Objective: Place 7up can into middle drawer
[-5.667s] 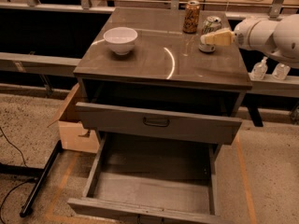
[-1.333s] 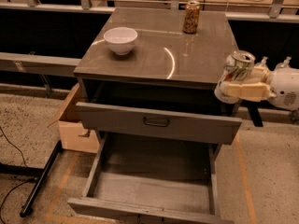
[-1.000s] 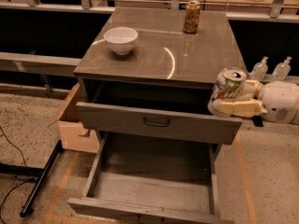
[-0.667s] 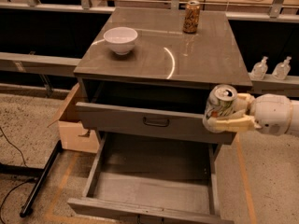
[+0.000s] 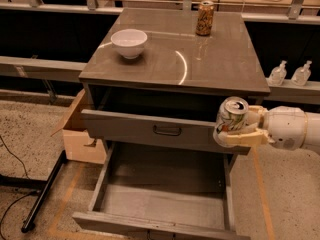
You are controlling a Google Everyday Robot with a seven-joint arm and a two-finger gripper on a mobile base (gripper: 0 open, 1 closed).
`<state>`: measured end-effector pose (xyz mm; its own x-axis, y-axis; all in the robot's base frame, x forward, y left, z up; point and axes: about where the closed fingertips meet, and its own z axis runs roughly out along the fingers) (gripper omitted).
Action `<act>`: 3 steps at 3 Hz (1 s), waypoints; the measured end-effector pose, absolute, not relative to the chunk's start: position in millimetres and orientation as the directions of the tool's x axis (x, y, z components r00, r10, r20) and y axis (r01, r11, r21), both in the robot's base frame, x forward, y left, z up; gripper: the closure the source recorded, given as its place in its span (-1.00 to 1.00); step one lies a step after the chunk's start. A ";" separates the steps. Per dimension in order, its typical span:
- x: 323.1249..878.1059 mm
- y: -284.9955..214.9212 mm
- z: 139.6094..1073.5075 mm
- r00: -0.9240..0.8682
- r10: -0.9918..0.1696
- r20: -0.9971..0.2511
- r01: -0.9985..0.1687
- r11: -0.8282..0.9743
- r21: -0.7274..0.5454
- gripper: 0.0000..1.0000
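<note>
My gripper is shut on the 7up can, a white and green can with a silver top, held upright. It hangs in front of the right end of the drawer front with the dark loop handle, below the cabinet top's front right corner. My white arm comes in from the right. The middle drawer is pulled far out below, with its flat grey floor showing. The can is above the drawer's right side, well clear of the floor.
A white bowl and a brown-orange can stand on the cabinet top. A cardboard box sits left of the cabinet, with a black pole on the floor. Two clear bottles stand on a ledge at right.
My gripper took the 7up can off the cabinet top's back right, then carried it down and out past the front edge to in front of the upper drawer front.
</note>
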<state>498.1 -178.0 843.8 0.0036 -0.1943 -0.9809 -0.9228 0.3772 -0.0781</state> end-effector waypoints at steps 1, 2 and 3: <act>484.3 -156.0 811.1 -0.014 -0.172 -0.985 -0.924 0.378 -0.053 1.00; 465.6 -120.0 759.8 -0.035 -0.136 -0.990 -0.920 0.391 -0.021 1.00; 451.5 -80.5 704.9 -0.016 -0.157 -0.987 -0.916 0.399 -0.049 1.00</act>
